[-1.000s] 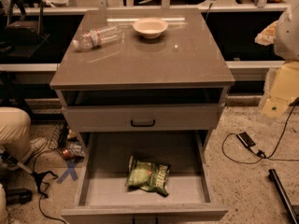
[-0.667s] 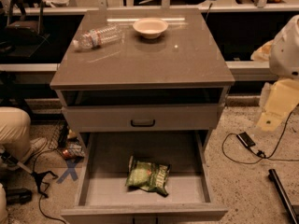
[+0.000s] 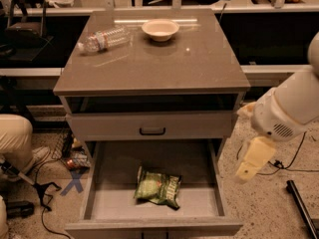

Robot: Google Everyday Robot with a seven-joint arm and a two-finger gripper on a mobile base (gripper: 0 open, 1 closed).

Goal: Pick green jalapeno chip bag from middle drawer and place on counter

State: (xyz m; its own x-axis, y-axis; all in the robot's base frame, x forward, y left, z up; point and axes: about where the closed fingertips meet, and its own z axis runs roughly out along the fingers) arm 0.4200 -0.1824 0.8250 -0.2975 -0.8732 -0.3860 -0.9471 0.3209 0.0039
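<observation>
The green jalapeno chip bag lies flat on the pale floor of the open middle drawer, near its centre. The counter is the glossy grey-brown top of the cabinet above it. My arm comes in from the right. Its cream-coloured gripper hangs down beside the drawer's right wall, outside the drawer, to the right of the bag and higher than it. It holds nothing that I can see.
A white bowl and a plastic water bottle lying on its side are on the back of the counter. A shallower drawer front with a black handle is above the open drawer. A person's leg and cables are on the floor at left.
My arm has swung down and to the left, bringing the gripper from beside the counter's edge to beside the open drawer's right wall. The bag has not moved.
</observation>
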